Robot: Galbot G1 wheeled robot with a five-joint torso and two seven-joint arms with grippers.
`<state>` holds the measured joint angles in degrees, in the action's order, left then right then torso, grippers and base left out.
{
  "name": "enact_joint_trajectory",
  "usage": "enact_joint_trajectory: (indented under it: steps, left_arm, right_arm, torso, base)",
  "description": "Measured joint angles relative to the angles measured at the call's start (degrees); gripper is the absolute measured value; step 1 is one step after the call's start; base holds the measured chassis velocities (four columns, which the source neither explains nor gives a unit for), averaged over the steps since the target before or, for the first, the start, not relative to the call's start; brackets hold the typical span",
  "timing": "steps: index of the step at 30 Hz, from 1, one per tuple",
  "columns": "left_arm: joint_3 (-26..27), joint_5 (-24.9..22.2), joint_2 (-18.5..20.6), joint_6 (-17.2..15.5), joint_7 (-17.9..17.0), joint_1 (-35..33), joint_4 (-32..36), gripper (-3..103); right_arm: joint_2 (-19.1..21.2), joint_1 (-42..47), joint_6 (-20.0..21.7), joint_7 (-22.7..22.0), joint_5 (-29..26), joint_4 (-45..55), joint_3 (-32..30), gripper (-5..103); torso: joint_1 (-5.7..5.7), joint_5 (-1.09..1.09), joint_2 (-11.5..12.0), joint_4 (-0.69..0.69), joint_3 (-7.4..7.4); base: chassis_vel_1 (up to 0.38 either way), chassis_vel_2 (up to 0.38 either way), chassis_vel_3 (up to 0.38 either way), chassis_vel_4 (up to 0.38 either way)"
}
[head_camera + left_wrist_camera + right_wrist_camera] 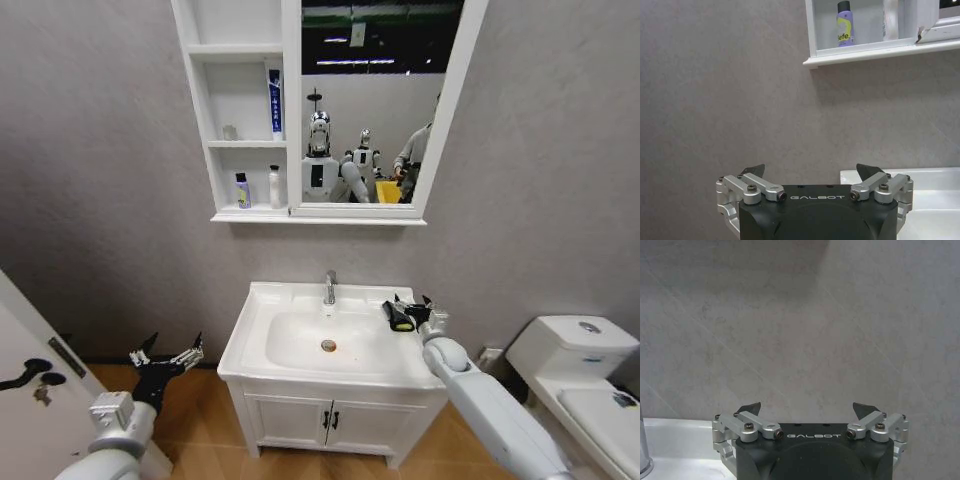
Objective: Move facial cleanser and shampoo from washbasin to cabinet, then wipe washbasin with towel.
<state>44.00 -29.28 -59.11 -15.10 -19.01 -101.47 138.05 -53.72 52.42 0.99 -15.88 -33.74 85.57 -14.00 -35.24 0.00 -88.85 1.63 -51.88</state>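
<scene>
Gaping wide and empty, right gripper jaws above the towel (left gripper likewise, beside the washbasin).

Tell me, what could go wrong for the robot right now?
1. The right gripper is open beside the towel, which lies at the washbasin rim's right back corner. A clumsy grab might push it off the edge.
2. The tap stands near that arm, so wiping might bump it.
3. The left gripper hangs open left of the washbasin; swinging in could clip its corner.
</scene>
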Motion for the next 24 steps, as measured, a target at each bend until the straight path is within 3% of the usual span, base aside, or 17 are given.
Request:
enact_joint_trajectory:
  steps: [3, 6, 9, 15, 19, 24]
  left_arm:
    - [0.0, 0.0, 0.0, 0.0, 0.0, 0.0, 0.0, 100]
    - [0.0, 0.0, 0.0, 0.0, 0.0, 0.0, 0.0, 100]
    - [0.0, 0.0, 0.0, 0.0, 0.0, 0.0, 0.0, 100]
    - [0.0, 0.0, 0.0, 0.0, 0.0, 0.0, 0.0, 100]
    - [0.0, 0.0, 0.0, 0.0, 0.0, 0.0, 0.0, 100]
    - [0.0, 0.0, 0.0, 0.0, 0.0, 0.0, 0.0, 100]
  right_arm:
    - [-0.3, 3.9, -1.0, -3.9, 2.0, 7.2, -0.4, 100]
    - [-1.5, 8.1, 5.8, -13.0, 1.1, 18.1, -0.3, 100]
    - [-1.9, 9.4, 8.0, -15.4, 1.4, 19.9, -0.2, 100]
    - [-0.7, 7.3, 9.7, -15.4, -0.8, 15.0, 0.0, 100]
    - [1.9, 4.3, 12.2, -10.1, -5.6, 8.8, 0.3, 100]
    - [2.9, 3.1, 12.2, -7.1, -7.5, 6.1, 0.8, 100]
  torso:
    - [-0.02, -0.01, 0.0, 0.01, 0.00]
    - [-0.02, 0.02, 0.0, -0.01, 0.00]
    - [0.03, -0.05, 0.0, 0.02, 0.02]
    - [0.09, -0.02, 0.0, -0.02, 0.03]
    - [0.08, 0.00, 0.0, -0.01, 0.03]
    - [0.04, 0.04, 0.0, 0.02, 0.01]
  base:
    - [-0.164, 0.180, 0.193, -0.179]
    - [-0.097, 0.112, 0.074, -0.033]
    - [-0.045, 0.042, -0.001, 0.001]
    - [0.054, -0.030, -0.052, 0.015]
    - [0.023, -0.031, -0.008, 0.023]
    - [0.000, 0.000, 0.000, 0.000]
